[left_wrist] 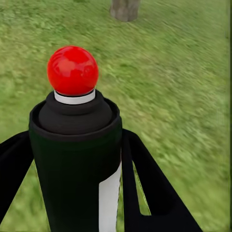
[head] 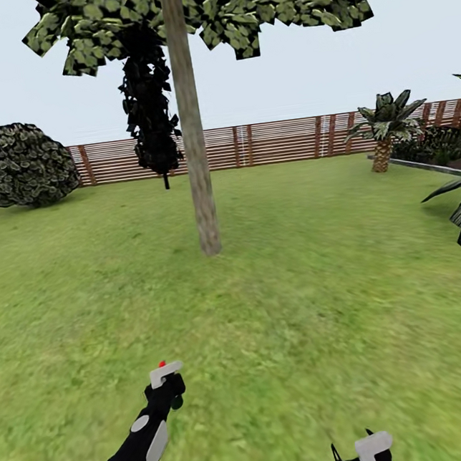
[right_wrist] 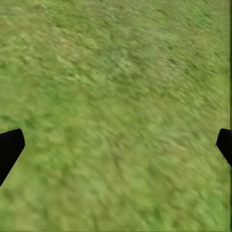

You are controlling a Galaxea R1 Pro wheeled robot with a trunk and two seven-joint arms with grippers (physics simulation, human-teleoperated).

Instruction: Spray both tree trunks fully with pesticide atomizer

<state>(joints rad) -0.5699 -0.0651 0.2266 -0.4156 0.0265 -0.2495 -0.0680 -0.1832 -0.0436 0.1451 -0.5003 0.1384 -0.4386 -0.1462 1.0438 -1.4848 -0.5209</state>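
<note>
Ahead, the tree trunk (head: 195, 155) stands; left gripper (left_wrist: 77, 159) clamps the pesticide atomizer (left_wrist: 75, 145), right gripper (right_wrist: 116, 145) spread wide

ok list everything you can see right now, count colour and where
tree trunk: one, grey-brown, mid lawn ahead
tree crown: one, green, overhead
conifer: one, near-black, behind the trunk
bush: one, dark green, far left by fence
fence: one, brown slats, across the back
palm: one, green, far right
lawn: green, all around
pesticide atomizer: one, black with red ball top, between the left jaws
left gripper: shut on it
right gripper: open, over grass
</note>
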